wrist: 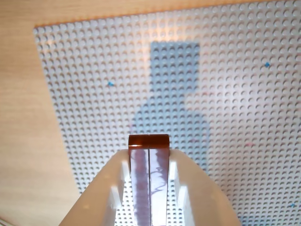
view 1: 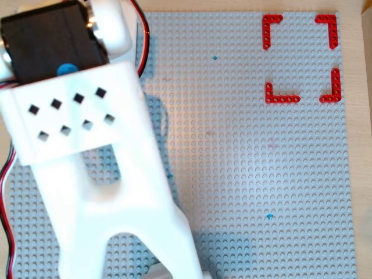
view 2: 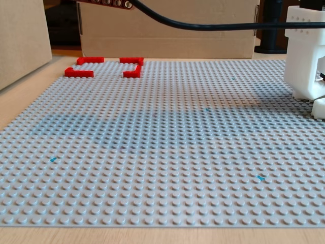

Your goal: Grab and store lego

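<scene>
No view shows the lego (wrist: 149,179): the white fingers (wrist: 110,188) of the hand (wrist: 149,141) are closed on each other, empty, above the baseplate (wrist: 235,94), whose near edge meets the wooden bench (wrist: 28,141). The overhead view shows the arm (view 1: 87,145) covering the baseplate's left side, with four red corner pieces (view 1: 272,29) framing an empty square at its upper right.

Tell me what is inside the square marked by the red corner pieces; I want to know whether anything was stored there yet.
Only bare grey baseplate shows between the four red corner pieces. The lego is not in view.
</scene>
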Motion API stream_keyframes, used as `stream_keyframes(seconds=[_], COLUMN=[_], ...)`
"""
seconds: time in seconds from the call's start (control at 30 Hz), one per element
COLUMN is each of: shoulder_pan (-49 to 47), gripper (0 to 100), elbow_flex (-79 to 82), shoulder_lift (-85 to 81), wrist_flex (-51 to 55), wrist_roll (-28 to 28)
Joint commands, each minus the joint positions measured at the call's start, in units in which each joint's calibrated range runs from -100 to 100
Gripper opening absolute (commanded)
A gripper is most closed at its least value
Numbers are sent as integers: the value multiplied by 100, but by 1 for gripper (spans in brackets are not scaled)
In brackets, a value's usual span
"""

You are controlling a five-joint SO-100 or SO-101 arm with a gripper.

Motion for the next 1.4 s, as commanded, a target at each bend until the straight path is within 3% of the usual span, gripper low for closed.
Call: stream_keyframes(seconds=[0.0,0.53,0.83,1.37], shoulder_pan=[151,975,1524,2355], gripper=[2,2,2,2], elbow_flex=[-287,-704,-1712,-1748], shoulder_lift=[-312,-337,-337,-278], wrist_flex=[49,102,1008,1008], wrist_roll=[27,738,1104,1611])
